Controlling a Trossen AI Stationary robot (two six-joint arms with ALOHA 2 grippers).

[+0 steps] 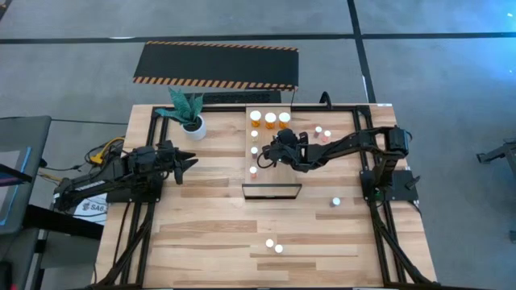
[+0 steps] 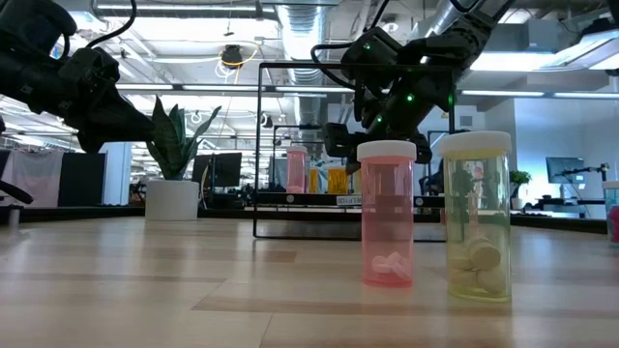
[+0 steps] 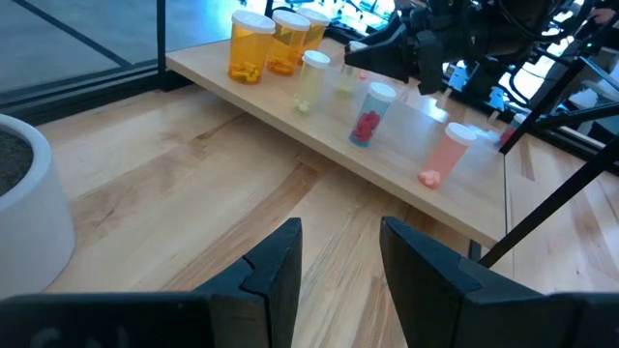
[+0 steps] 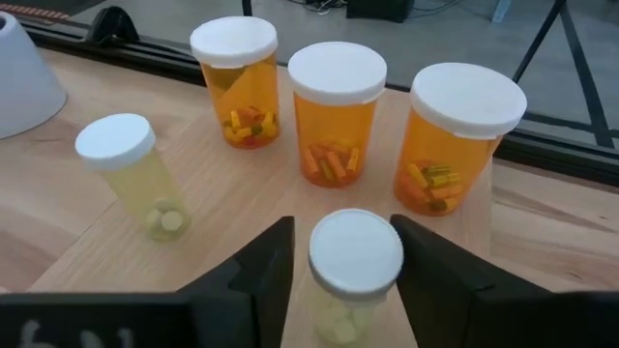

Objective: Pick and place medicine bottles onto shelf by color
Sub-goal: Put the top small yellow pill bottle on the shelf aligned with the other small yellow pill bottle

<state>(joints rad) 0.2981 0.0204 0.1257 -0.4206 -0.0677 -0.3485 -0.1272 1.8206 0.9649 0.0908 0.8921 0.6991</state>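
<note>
The shelf (image 1: 274, 173) lies mid-table with three orange medicine bottles (image 4: 334, 126) standing at its far end. A yellowish bottle (image 4: 126, 169) stands nearer on the shelf. My right gripper (image 4: 340, 227) is open over the shelf. Its fingers stand on either side of another yellowish white-capped bottle (image 4: 355, 261), which stands upright on the board, with a gap showing beside the cap. A bottle with red pills (image 3: 370, 114) and a pink one (image 3: 445, 155) stand further along the shelf. My left gripper (image 3: 338, 271) waits open near the table's left edge, with nothing between its fingers.
A white pot with a green plant (image 1: 193, 125) stands left of the shelf's far end. A black mat with striped edges (image 1: 216, 64) lies beyond the table. Loose bottles stand on the table at the right (image 1: 335, 201) and near the front (image 1: 274, 246).
</note>
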